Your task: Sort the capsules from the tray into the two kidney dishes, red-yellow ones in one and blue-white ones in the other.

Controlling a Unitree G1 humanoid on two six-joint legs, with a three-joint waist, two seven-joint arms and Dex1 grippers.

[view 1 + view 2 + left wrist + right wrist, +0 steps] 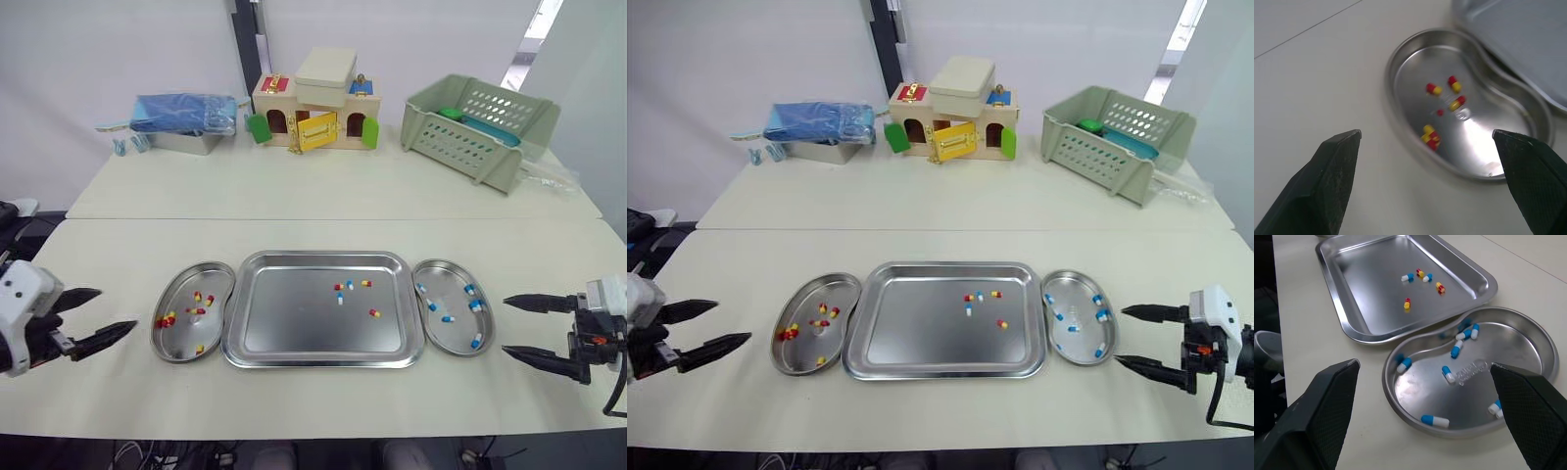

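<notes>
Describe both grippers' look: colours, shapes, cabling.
Left gripper and right gripper match: two black jaws tapering to points, finely cross-hatched in the wrist views, on a black body with a white housing behind. The right one has small red details on its body and a black cable looping beneath it.

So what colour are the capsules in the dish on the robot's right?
Blue and white; the right wrist view shows those capsules best.

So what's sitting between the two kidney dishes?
The steel tray, with five capsules on it, three red-yellow and two blue-white. The left eye view shows it.
</notes>
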